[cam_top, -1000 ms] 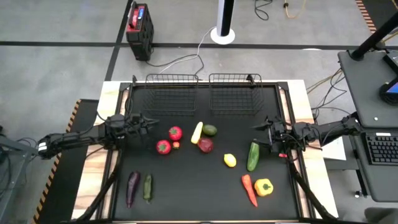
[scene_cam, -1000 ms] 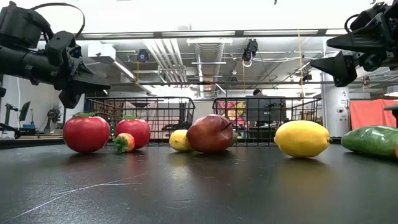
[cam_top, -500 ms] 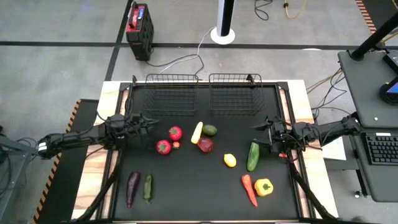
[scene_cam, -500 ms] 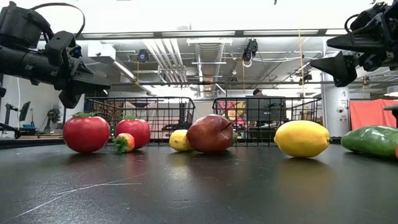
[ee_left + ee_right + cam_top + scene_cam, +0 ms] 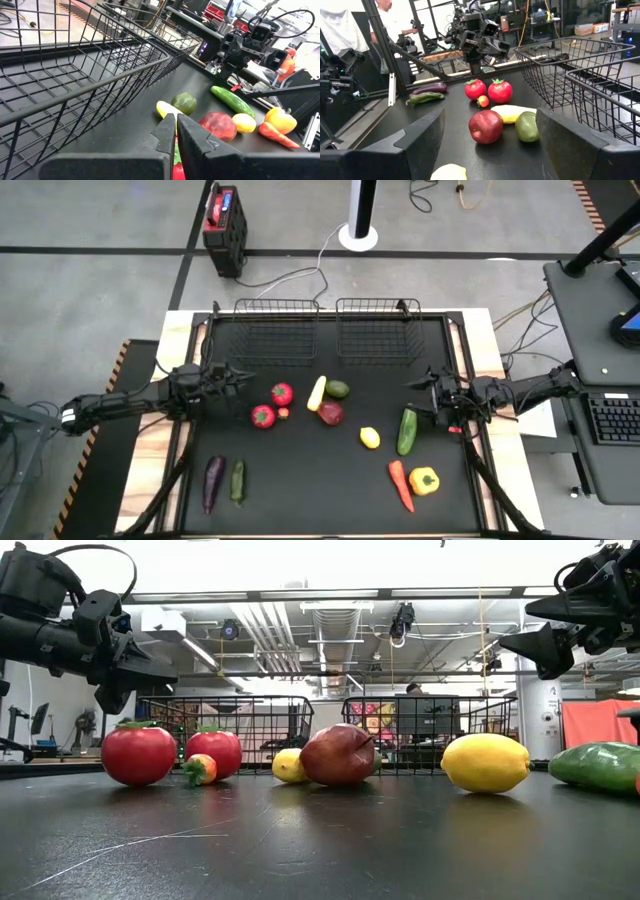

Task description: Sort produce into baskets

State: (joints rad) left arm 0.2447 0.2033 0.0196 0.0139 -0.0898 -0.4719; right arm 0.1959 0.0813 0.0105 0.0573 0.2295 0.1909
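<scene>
Left gripper (image 5: pixel 238 379) hovers above the table's (image 5: pixel 300 490) left side, arm extended level, fingers pressed together and empty, pointing at two red tomatoes (image 5: pixel 281 393). Right gripper (image 5: pixel 420 383) hangs at the right edge, fingers spread wide, holding nothing, just beside the green cucumber (image 5: pixel 407 430). Produce lies scattered mid-table; both wire baskets (image 5: pixel 276 326) stand at the far edge.

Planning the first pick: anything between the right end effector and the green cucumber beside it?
Nothing visible. The right end effector hangs open above the mat, and the green cucumber lies just in front of it on bare mat, with the lemon off to one side.
</scene>
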